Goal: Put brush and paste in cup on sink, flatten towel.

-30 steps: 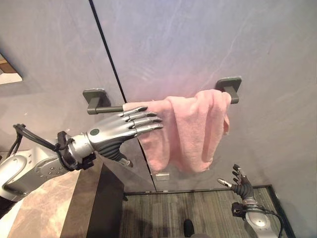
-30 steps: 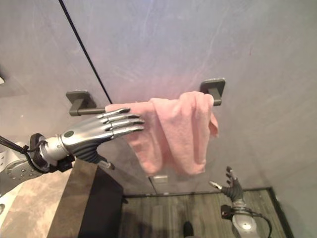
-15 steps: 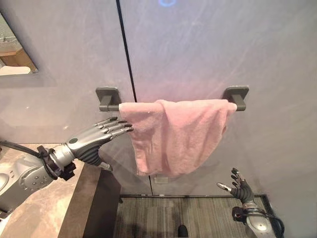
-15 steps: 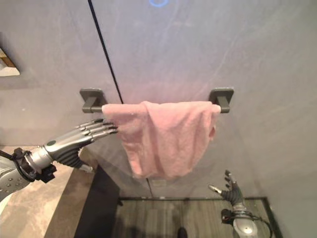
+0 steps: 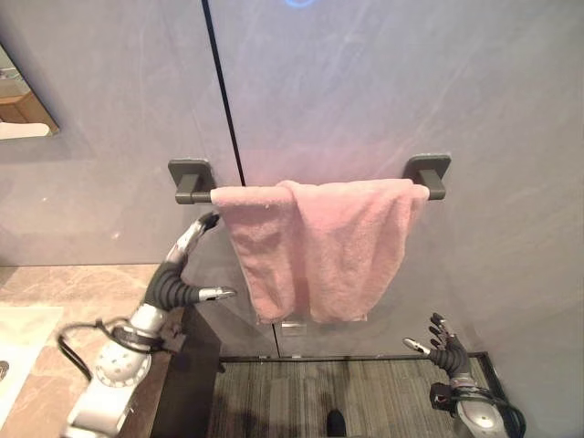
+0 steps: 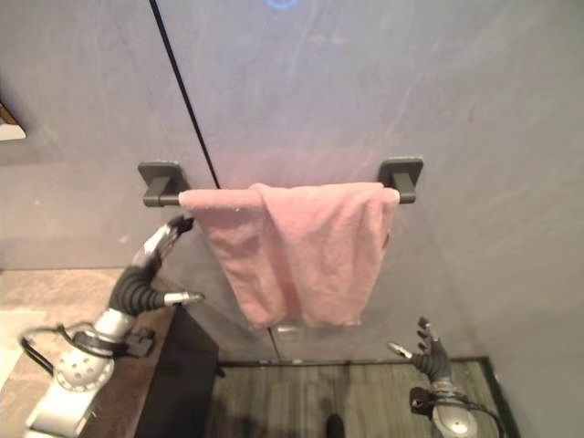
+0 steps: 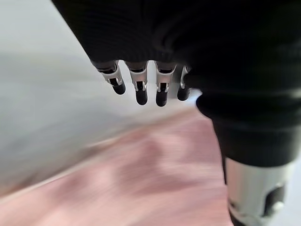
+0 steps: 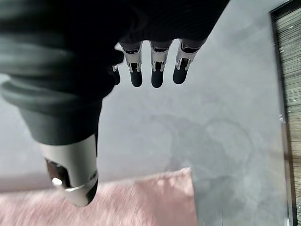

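A pink towel (image 5: 319,246) hangs spread over a dark wall rail (image 5: 193,195), covering it from just past the left bracket (image 5: 191,177) to the right bracket (image 5: 428,172); one fold overlaps near its middle. My left hand (image 5: 179,270) is open below the rail's left end. Its fingers (image 7: 141,89) point up, with tips just beside the towel's left edge, and its thumb sticks out sideways. My right hand (image 5: 444,339) hangs open low at the right, well below the towel (image 8: 141,202) and holding nothing.
A brown stone counter (image 5: 64,292) lies at the lower left, with a white edge (image 5: 14,333) at its near side and a dark cabinet side (image 5: 187,397) under it. Striped flooring (image 5: 356,397) runs along the wall's foot. A mirror corner (image 5: 18,100) shows at the upper left.
My left hand has left the towel's front, dropped toward the counter and turned fingers-up below the rail's left end. The towel hangs wider and flatter than a second ago. The camera shifted.
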